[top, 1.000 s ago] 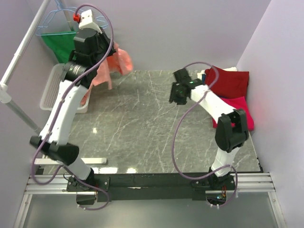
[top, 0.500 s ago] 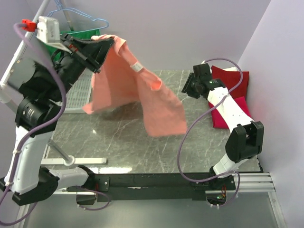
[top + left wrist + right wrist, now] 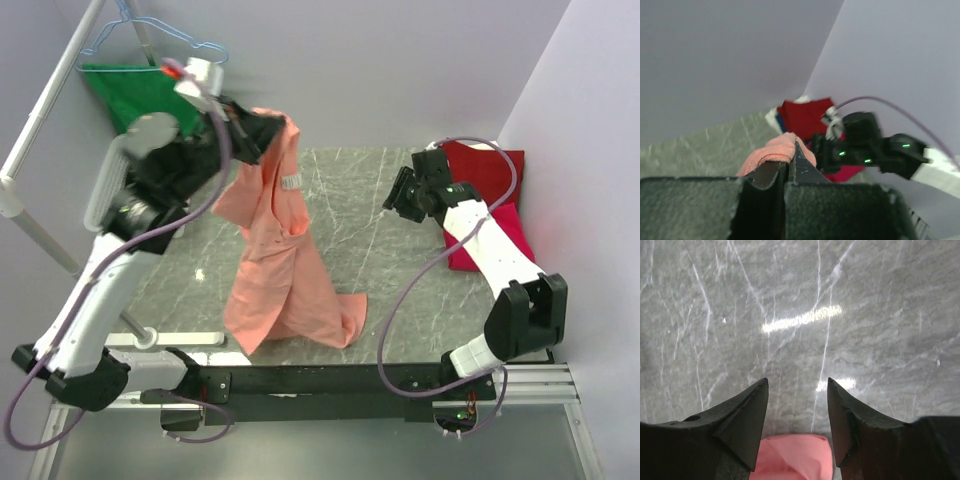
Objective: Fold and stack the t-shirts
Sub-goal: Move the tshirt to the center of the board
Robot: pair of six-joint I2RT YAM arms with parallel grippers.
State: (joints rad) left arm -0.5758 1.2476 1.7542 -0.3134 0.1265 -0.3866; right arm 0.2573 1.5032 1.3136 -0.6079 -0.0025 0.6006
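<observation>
Left hand (image 3: 268, 132), clamped on the salmon-pink t-shirt (image 3: 285, 270), is dangling it.
Its hem is bunching on the table (image 3: 420, 290); lowering now is risking a twisted heap, with the right hand (image 3: 797, 385) spread, empty.

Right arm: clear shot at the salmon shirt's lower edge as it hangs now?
Probably yes. The right gripper is open and empty, and only bare table lies between it and the salmon-pink shirt, which the left gripper holds up with its lower end on the table.
</observation>
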